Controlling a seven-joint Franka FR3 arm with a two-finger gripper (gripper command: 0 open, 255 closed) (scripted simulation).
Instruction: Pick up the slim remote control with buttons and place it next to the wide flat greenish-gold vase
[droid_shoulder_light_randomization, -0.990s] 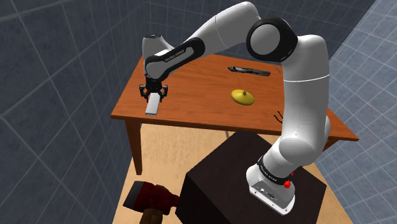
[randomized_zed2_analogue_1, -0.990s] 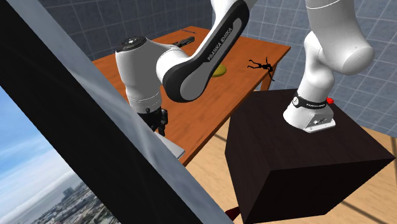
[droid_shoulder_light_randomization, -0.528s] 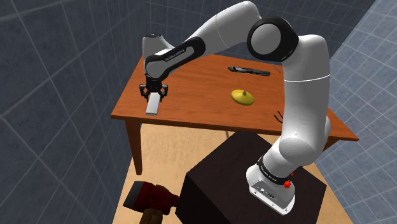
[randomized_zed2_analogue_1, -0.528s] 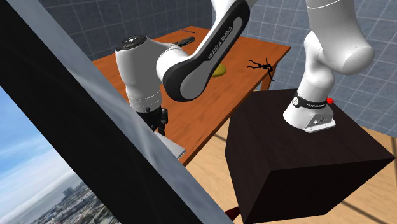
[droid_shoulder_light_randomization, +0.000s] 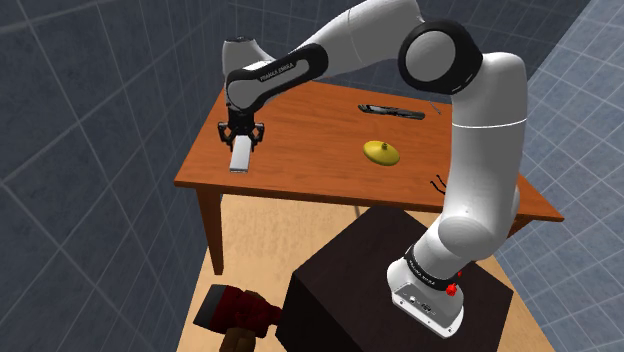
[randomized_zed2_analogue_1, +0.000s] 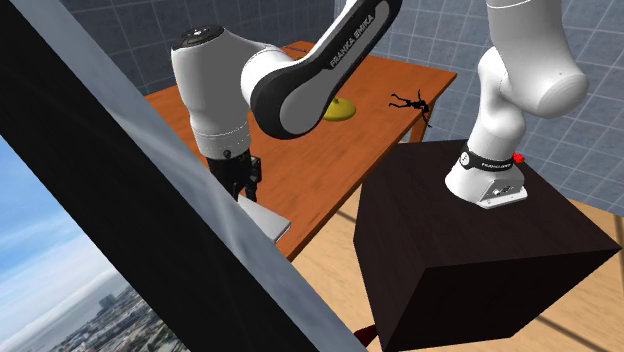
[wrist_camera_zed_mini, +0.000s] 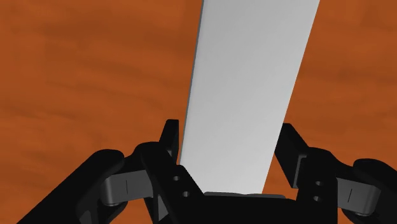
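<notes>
The remote control (droid_shoulder_light_randomization: 240, 157) is drawn as a plain pale grey slab with no buttons showing. My gripper (droid_shoulder_light_randomization: 242, 138) is shut on its upper end and holds it a little above the brown wooden table (droid_shoulder_light_randomization: 310, 150), near the corner at the shoulder view's left. In the wrist view the black fingers (wrist_camera_zed_mini: 168, 137) clasp both long edges of the remote (wrist_camera_zed_mini: 248, 83), with table wood behind it. The second exterior view has the gripper (randomized_zed2_analogue_1: 240, 186) with the remote (randomized_zed2_analogue_1: 260, 220) hanging below it. The flat greenish-gold vase (droid_shoulder_light_randomization: 381, 152) (randomized_zed2_analogue_1: 340, 109) sits mid-table, well away from the gripper.
A slim dark object (droid_shoulder_light_randomization: 392, 110) lies at the table's far side. A small black figure (droid_shoulder_light_randomization: 437, 183) (randomized_zed2_analogue_1: 410, 100) stands by the edge nearest the dark stand (droid_shoulder_light_randomization: 400, 290). A dark slanted window frame (randomized_zed2_analogue_1: 110, 210) blocks the second exterior view's left. A red-brown object (droid_shoulder_light_randomization: 235, 312) lies on the floor.
The arm has risen, carrying the remote up off the table top. The fingers have tightened slightly on it.
</notes>
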